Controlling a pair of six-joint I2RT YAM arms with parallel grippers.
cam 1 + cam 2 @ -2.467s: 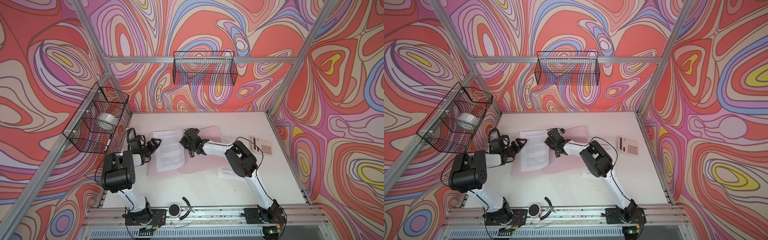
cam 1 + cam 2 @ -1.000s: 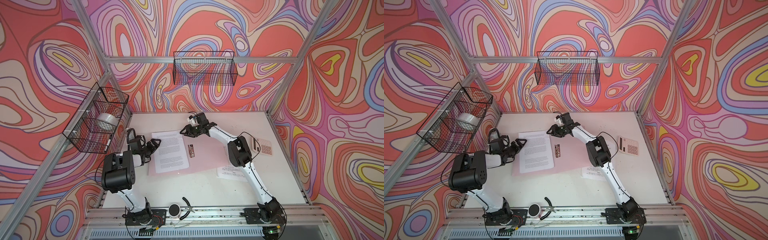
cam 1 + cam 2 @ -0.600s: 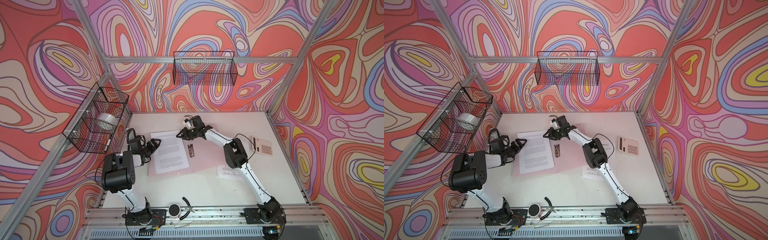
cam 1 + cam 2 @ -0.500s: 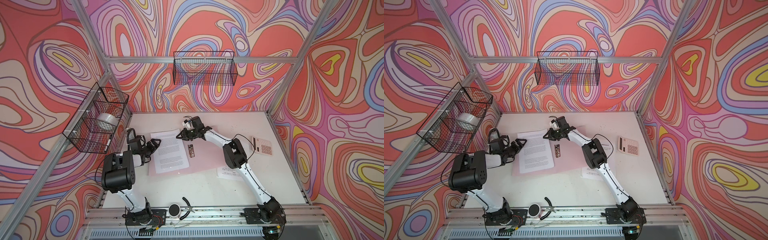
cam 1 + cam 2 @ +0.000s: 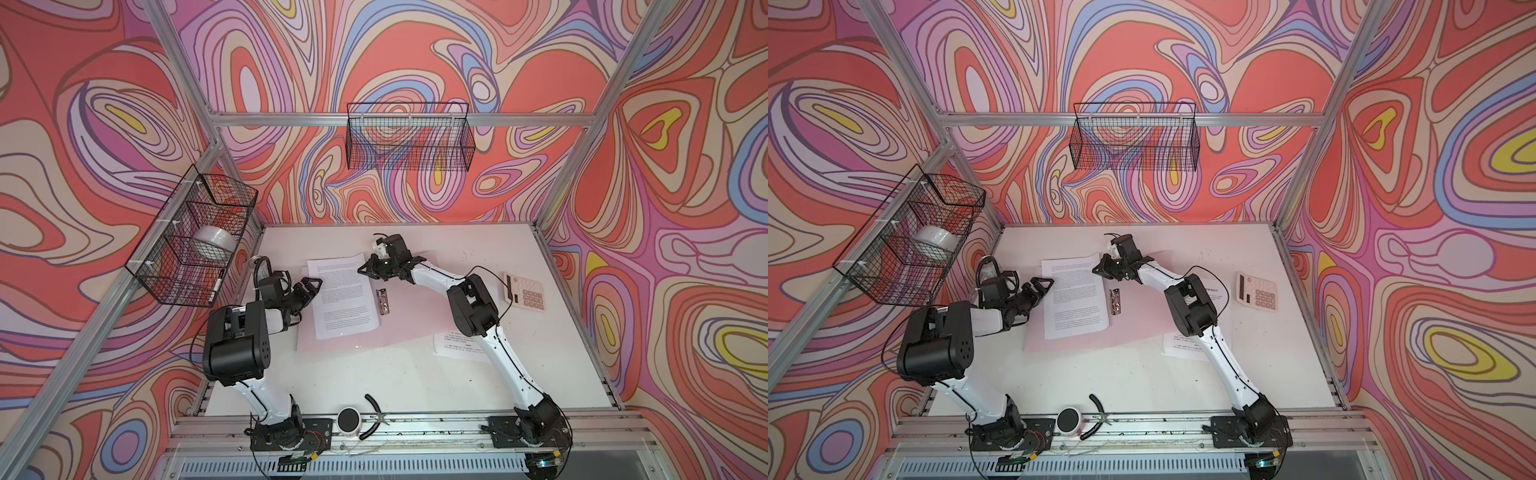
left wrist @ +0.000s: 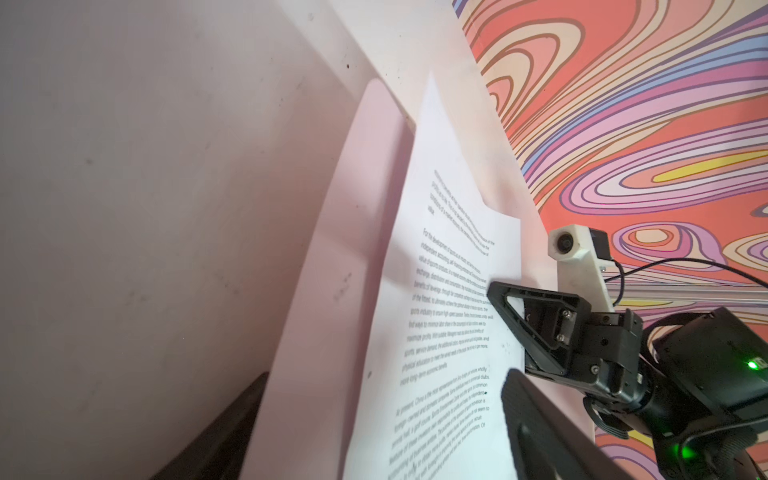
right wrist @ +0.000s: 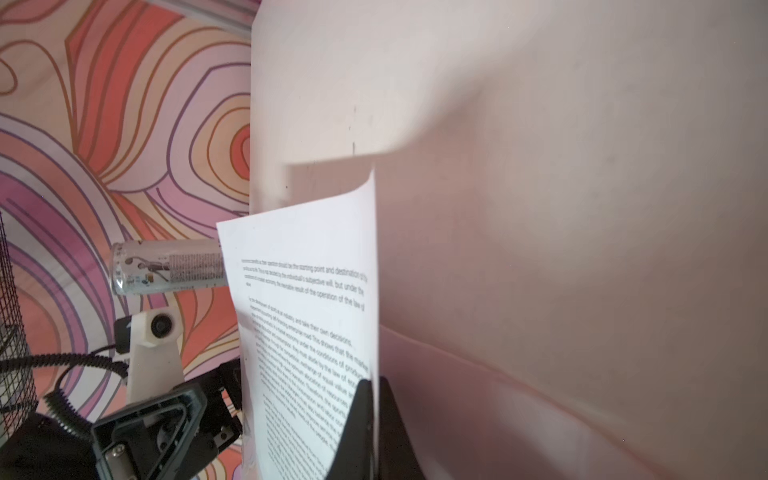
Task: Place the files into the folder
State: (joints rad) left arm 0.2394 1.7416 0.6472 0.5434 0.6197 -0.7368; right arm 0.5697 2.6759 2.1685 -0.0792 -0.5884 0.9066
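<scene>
A strip along the near side of the table (image 5: 374,382) lies bare. On the folder (image 5: 415,324) the metal clip (image 5: 383,302) interrupts the middle. The right gripper (image 5: 363,269), pinching the file (image 5: 345,299), holds its right edge near the far corner. A calculator (image 5: 524,290) sits at the right.

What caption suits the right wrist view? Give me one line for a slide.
Right fingers pinch the edge of a printed sheet above the pink folder.

The right arm (image 5: 471,307) hides part of a loose sheet (image 5: 455,347) whose print is unreadably small.
</scene>
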